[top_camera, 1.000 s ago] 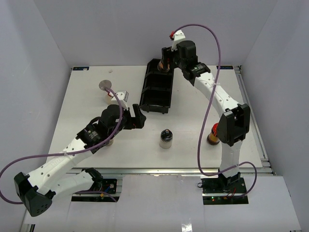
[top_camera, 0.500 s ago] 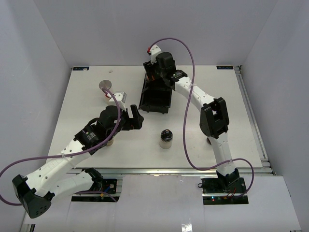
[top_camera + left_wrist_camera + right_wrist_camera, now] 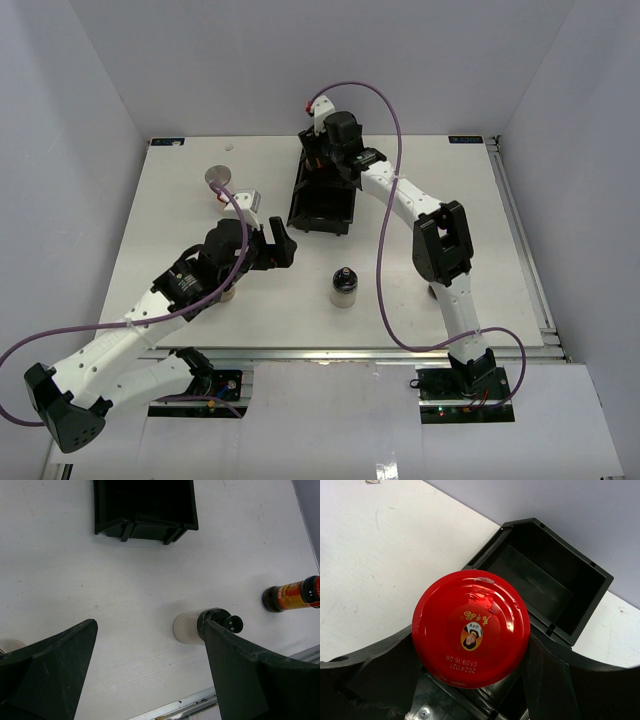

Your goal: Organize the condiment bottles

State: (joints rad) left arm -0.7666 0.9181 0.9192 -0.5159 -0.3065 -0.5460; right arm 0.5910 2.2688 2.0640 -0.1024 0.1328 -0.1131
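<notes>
My right gripper (image 3: pixel 470 645) is shut on an amber bottle; its red cap (image 3: pixel 471 635) fills the right wrist view, just above the black tray (image 3: pixel 547 575). In the top view the right gripper (image 3: pixel 320 158) hangs over the tray's far end and hides that bottle. My left gripper (image 3: pixel 150 670) is open and empty above the table. A pale bottle with a dark cap (image 3: pixel 192 627) stands by its right finger (image 3: pixel 250 675); it also shows in the top view (image 3: pixel 343 287). A second amber bottle (image 3: pixel 292 594) stands to the right. A cream bottle with a grey lid (image 3: pixel 218 180) stands far left.
The long black tray (image 3: pixel 318 225) lies lengthwise at the table's back middle; its visible compartments look empty. A pale object (image 3: pixel 227 293) shows partly under my left arm. The table's near metal edge (image 3: pixel 200 702) runs just below the left gripper.
My right gripper swung left with the red-capped bottle, from the tray's far right corner to over its far end, sinking lower, and is still moving. The left gripper shifted only slightly.
</notes>
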